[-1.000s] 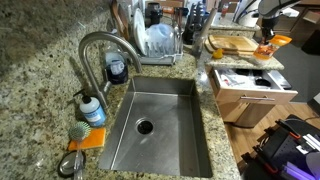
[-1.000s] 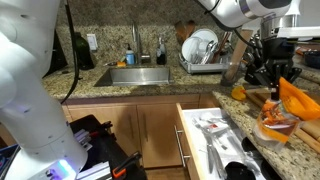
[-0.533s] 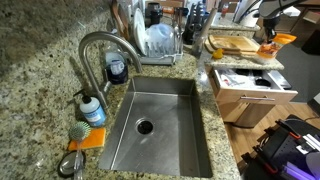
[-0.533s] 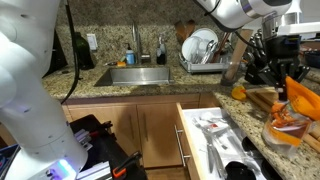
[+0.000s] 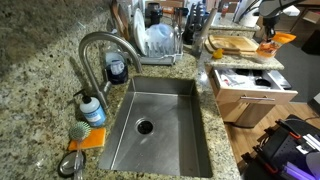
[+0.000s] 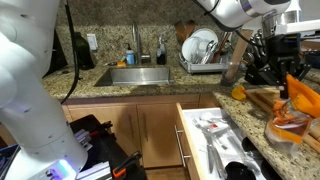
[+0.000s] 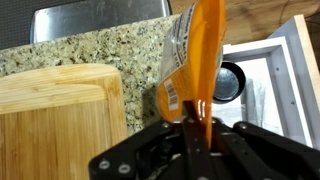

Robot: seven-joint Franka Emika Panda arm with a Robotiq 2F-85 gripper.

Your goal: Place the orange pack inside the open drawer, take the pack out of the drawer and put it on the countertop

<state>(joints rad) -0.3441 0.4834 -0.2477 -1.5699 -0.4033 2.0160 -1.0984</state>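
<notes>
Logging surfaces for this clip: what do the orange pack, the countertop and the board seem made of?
The orange pack looks like thin glossy plastic film: creased, shiny. The countertop is speckled polished stone, probably granite. The board is wood, perhaps bamboo, with striped grain.

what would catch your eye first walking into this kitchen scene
The bright orange pack stands out most, pinched in the gripper above the speckled granite countertop, next to a wooden cutting board. After that comes the open drawer with items inside, pulled out below the counter. The steel sink is set into the granite.
</notes>
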